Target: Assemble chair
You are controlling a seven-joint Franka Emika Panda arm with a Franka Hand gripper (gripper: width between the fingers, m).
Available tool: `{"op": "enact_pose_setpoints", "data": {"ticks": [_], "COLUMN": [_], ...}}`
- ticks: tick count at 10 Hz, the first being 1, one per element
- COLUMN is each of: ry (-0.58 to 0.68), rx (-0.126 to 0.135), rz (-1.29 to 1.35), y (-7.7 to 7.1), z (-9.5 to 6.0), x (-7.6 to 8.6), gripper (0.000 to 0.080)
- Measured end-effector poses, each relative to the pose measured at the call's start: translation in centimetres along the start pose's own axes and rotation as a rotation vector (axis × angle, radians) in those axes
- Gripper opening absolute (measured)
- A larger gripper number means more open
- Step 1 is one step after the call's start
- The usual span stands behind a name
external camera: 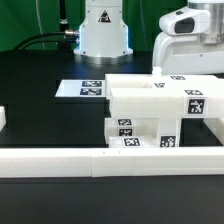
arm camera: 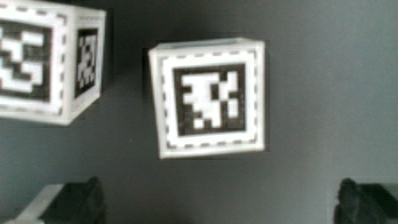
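The chair [external camera: 150, 108] stands partly joined at the exterior view's middle right, a block of matte white plastic parts with black-and-white tags on its faces. My gripper [external camera: 186, 60] hangs just above and behind its right end. In the wrist view I look down on a square white end with a tag [arm camera: 210, 100], and a second tagged end [arm camera: 45, 60] beside it. My gripper [arm camera: 217, 208] is open, its dark fingers [arm camera: 68, 205] wide apart with only the dark table between them. It touches no part.
The marker board [external camera: 85, 88] lies flat on the black table to the left of the chair. A long low white border rail [external camera: 100, 160] runs along the front. The arm's base [external camera: 103, 30] stands at the back. A small white piece [external camera: 3, 120] shows at the left edge.
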State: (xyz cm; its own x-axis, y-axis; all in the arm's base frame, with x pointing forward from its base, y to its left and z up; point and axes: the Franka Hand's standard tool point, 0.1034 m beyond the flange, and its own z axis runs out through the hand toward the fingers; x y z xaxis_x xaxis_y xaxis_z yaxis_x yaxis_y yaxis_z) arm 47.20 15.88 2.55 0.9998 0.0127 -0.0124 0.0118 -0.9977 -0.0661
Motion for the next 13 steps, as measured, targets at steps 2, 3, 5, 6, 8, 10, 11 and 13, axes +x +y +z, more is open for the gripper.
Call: {"op": "enact_pose_setpoints", "data": {"ticks": [2,3,5,6,8,10,11,13], "ry": [0.010,0.010,0.016,0.013,0.009,0.003,0.000,-0.003], "rx": [-0.002,-0.002,-0.007,-0.011,-0.013,-0.015,-0.016,-0.017], "rz": [-0.002,-0.002,-0.004,-0.006,-0.003,-0.002,-0.002,-0.002], "y": [0.2,0.2,0.3,0.4,0.3,0.3,0.3,0.4], "z": [0.1,0.1,0.6,0.9,1.4,1.7,1.9,2.0], "x": [0.0,0.0,-0.3,-0.7,-1.1,-1.3,-1.4,-1.5], "gripper": [0.0649,0.0649,0.0649,0.0649,0.0649,0.0649,0.0649,0.0649]}}
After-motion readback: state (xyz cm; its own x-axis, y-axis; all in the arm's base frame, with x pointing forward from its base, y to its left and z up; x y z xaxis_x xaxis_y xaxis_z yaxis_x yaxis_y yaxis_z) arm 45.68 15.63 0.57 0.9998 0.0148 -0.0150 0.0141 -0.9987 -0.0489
